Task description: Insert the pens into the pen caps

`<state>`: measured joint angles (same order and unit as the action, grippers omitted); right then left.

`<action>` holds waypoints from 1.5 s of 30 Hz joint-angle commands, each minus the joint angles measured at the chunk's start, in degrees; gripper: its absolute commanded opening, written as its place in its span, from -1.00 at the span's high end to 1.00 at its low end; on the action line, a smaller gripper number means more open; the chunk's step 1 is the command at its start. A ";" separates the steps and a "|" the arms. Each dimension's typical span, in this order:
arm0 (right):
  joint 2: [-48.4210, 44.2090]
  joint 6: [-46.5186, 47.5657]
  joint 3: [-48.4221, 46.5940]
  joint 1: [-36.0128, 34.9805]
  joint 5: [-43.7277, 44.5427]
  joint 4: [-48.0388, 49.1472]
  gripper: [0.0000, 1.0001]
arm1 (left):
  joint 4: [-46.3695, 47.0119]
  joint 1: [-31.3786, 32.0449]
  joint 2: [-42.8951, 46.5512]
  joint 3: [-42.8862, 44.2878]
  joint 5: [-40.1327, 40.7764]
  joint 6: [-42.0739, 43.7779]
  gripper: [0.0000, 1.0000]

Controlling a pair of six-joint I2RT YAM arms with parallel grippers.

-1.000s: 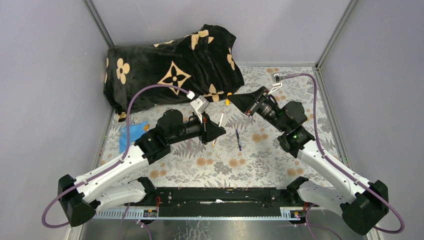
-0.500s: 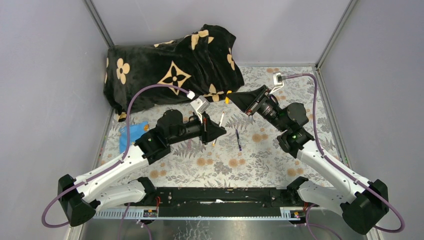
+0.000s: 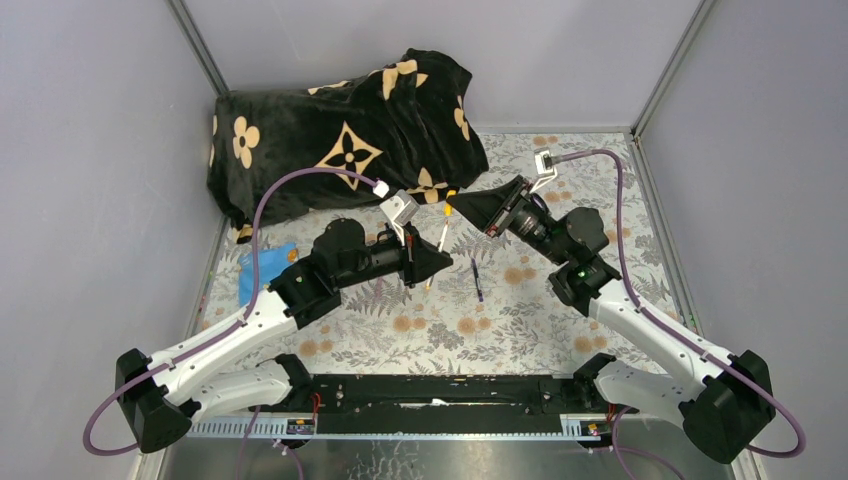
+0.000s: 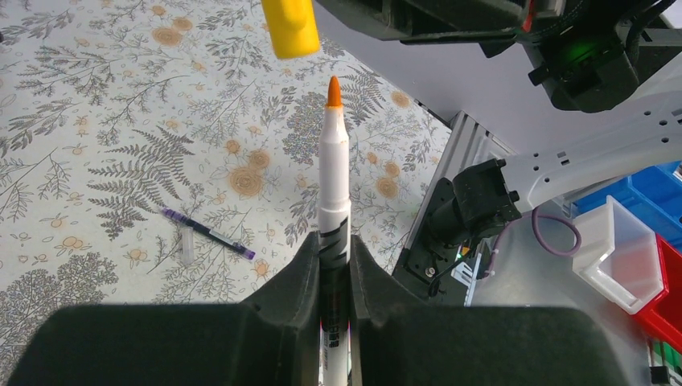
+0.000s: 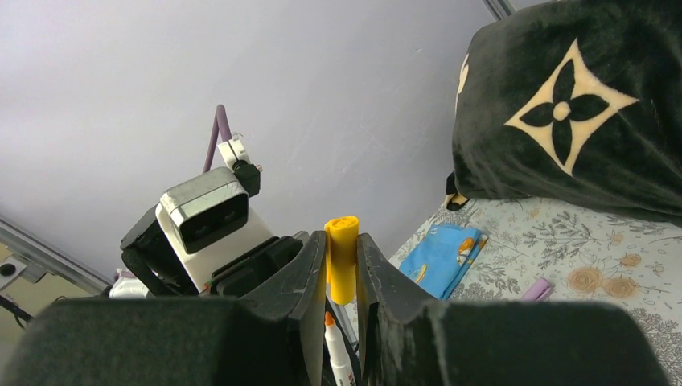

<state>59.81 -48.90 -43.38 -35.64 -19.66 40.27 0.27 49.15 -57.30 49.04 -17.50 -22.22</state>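
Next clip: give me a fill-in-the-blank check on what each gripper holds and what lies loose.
1. The left gripper is shut on a white pen whose tip is ____.
2. The right gripper is shut on a ____ cap.
3. The dark pen lies flat on the ____.

Missing words: orange; yellow; table.

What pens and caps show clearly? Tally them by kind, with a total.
Pens: 2, the white pen and the dark pen.
Caps: 2, the yellow cap and the lilac cap.
Pale tube by dark pen: unclear.
Total: 4.
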 commanded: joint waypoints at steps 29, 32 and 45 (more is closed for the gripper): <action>-1.59 2.47 2.00 -2.21 -2.96 5.33 1.00 | 4.88 0.42 2.10 1.00 2.62 -0.70 1.00; -1.16 2.94 2.15 -2.40 -3.30 5.35 1.00 | 5.17 0.38 1.81 1.27 2.57 -0.72 1.00; -1.19 5.26 2.83 -3.33 -4.30 5.20 1.00 | 6.90 0.42 1.67 1.21 3.24 -1.99 1.00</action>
<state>59.13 -45.89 -41.04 -38.24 -22.20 43.16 1.34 49.17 -56.25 49.04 -15.55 -23.57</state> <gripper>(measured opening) 0.225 0.179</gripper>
